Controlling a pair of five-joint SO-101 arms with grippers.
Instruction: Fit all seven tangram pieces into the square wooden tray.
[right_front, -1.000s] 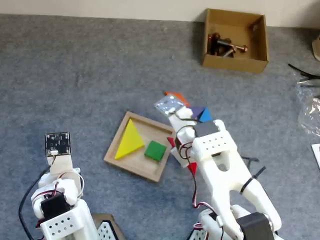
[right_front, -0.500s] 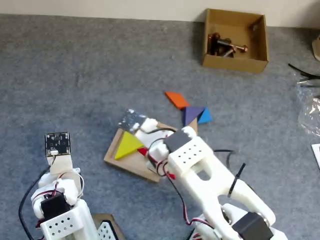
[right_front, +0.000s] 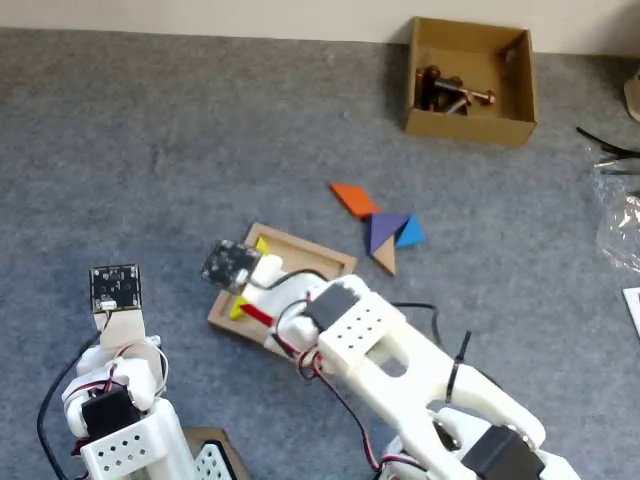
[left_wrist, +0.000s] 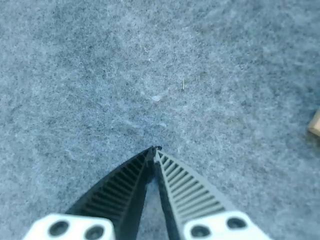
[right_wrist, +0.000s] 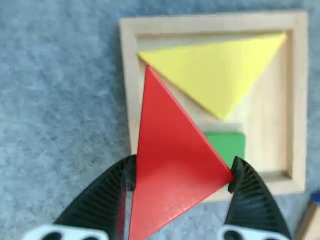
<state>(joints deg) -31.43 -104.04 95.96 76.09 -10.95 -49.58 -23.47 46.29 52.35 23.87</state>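
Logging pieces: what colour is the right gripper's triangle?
Red. The triangle in the right gripper shows best in the right wrist view.

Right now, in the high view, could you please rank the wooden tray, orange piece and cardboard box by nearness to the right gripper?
1. wooden tray, beneath the right gripper.
2. orange piece, on the felt beyond the tray.
3. cardboard box, at the far edge.

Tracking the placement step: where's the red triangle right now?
Right wrist view: the red triangle is clamped in the right gripper over the wooden tray, its tip by the yellow triangle, covering part of the green square.
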